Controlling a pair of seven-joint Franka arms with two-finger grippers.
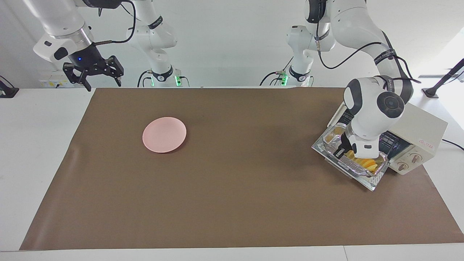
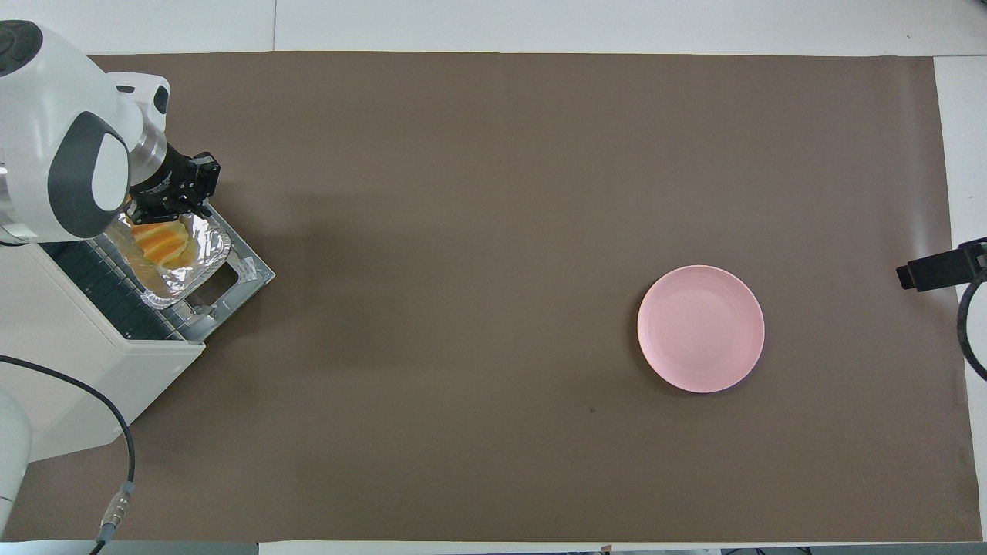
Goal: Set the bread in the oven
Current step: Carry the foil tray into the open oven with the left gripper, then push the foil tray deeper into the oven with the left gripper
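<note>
— Where is the bread right now?

— It lies in a crinkled foil tray, and the tray sits on the oven's lowered glass door, at the left arm's end of the worktop. The yellow-orange slices show plainly inside the foil.

— And the oven itself?

— Cream-white, standing at the edge of the brown mat, its mouth open toward the middle of the worktop. Two round knobs face me on the front panel. Its wire rack shows just inside the opening.

— What is the left arm doing?

— It bends down over the door, and the left pincer is down at the tray, at the end of the bread. From above, the black fingers sit right at the tray's rim. The pincer is shut, but I cannot tell whether it is gripping anything thin; the arm's wrist hides too much.

— The right arm?

— It waits, raised above the worktop's edge at its own end. The right pincer hangs with its fingers spread wide, holding nothing.

— Anything else on the mat?

— A round pink plate, bare, well apart from the oven, toward the right arm's end.
</note>
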